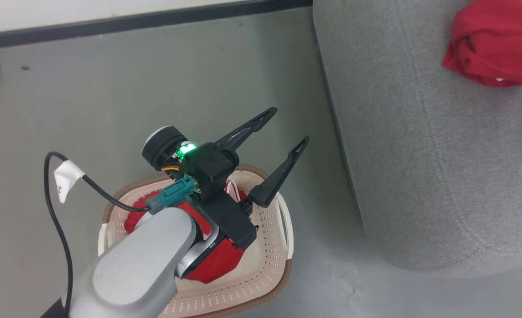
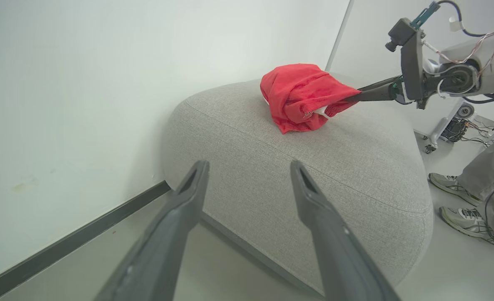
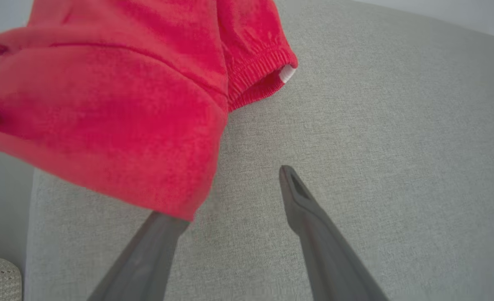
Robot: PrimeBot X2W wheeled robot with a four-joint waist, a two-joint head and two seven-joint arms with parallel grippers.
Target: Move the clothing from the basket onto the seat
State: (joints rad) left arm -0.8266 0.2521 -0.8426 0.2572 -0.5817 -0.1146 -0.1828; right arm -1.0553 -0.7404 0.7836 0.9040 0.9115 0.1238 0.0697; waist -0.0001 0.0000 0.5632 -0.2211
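Left tool (image 1: pixel 290 125) spread wide over basket (image 1: pixel 261 265). Right tool (image 3: pixel 226 192) parted; red garment (image 3: pixel 104 104) on sofa (image 3: pixel 376 125), perhaps touching one finger.

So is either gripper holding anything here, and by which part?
Nothing is held. Both left gripper and right gripper are open; the red garment on the sofa merely drapes over one right finger.

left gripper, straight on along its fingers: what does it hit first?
The left gripper would most likely meet the grey sofa first, on its rounded side; the gap between looks free, though depth is unclear.
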